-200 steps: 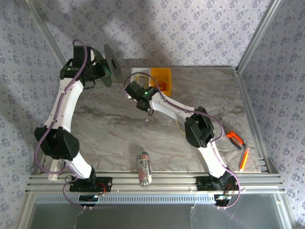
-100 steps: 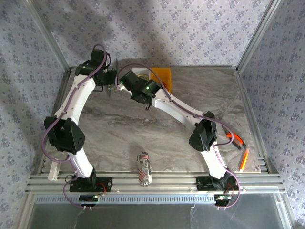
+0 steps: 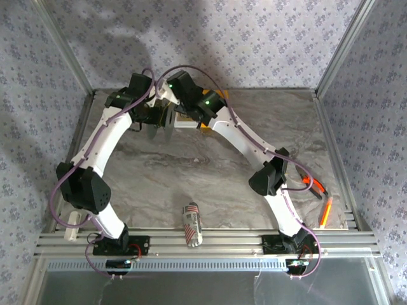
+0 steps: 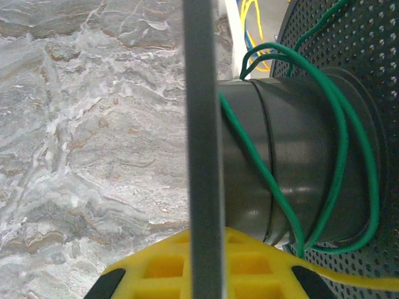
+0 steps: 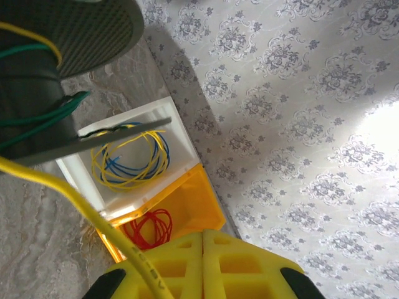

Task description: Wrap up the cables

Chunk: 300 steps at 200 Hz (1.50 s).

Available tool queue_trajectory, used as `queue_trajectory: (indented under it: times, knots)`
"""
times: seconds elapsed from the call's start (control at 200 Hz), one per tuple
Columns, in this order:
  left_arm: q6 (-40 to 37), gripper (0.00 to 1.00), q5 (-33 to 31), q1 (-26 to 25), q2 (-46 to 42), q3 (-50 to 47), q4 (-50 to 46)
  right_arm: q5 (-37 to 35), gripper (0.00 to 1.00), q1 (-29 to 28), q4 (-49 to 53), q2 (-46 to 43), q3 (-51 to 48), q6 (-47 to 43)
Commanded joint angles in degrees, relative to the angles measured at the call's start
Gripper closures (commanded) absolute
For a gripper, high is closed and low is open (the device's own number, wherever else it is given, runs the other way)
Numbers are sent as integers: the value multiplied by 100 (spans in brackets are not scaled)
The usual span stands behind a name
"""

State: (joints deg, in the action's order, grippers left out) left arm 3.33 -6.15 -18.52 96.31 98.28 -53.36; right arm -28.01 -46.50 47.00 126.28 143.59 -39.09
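Your L fingers [image 4: 162, 268] clamp the rim of the black spool [image 4: 293, 156] (green wire [image 4: 263, 177] wound on it). R fingers [image 5: 249, 261] pinch the yellow cable [image 5: 81, 208]

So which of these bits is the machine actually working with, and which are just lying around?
In the job: black spool, green wire wound on it, yellow wire coil in the white tray, red wire coil in the orange tray.
Lying about: striped can, orange-handled pliers, orange pen-like stick.
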Motion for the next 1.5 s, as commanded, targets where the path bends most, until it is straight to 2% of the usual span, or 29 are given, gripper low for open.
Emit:
queue_trajectory:
  times: [0.0,0.285,0.45,0.68,0.74,0.795,0.889,1.014,1.104,1.209,1.249,1.274,1.309,1.379,1.494]
  knots:
    - [-472,100,-147,33,-139,-165,-678,-63,100,427,-424,-91,493,33]
    - [-1111,100,-180,-248,-301,-567,-921,592,100,870,-526,1,443,98]
    - [-1680,100,326,-257,-869,-980,-845,882,100,1256,-640,18,190,354]
    - [-2067,100,827,-207,-1380,-856,-873,1332,100,1794,-709,59,-277,809]
    - [-2027,100,1011,-113,-1505,-811,-762,1446,92,1922,-809,13,-493,942]
    - [-2008,100,1513,59,-1633,-778,-660,1491,80,2024,-984,-47,-756,1109]
    - [-1907,100,2177,373,-1794,-700,-494,1653,75,2219,-1307,-192,-1250,1399]
    - [-1868,100,2529,578,-1868,-520,-502,1841,70,2444,-1683,-343,-1803,1664]
    - [-1807,100,2774,689,-1929,-485,-433,1956,61,2573,-1874,-480,-2218,1830]
    - [-1740,100,3060,826,-2012,-468,-351,2129,59,2711,-2242,-726,-2884,2010]
    - [-1736,100,3139,870,-2029,-444,-341,2166,61,2742,-2372,-799,-3117,2036]
    - [-1724,100,3169,883,-2044,-425,-329,2169,65,2768,-2433,-842,-3245,2058]
    - [-1714,100,3233,910,-2058,-402,-325,2185,75,2799,-2504,-895,-3400,2084]
    - [-1684,100,3332,971,-2065,-318,-325,2253,100,2854,-2623,-993,-3681,2133]
    - [-1532,100,3825,1152,-2127,-274,-183,2343,100,2909,-2752,-1176,-4065,2157]
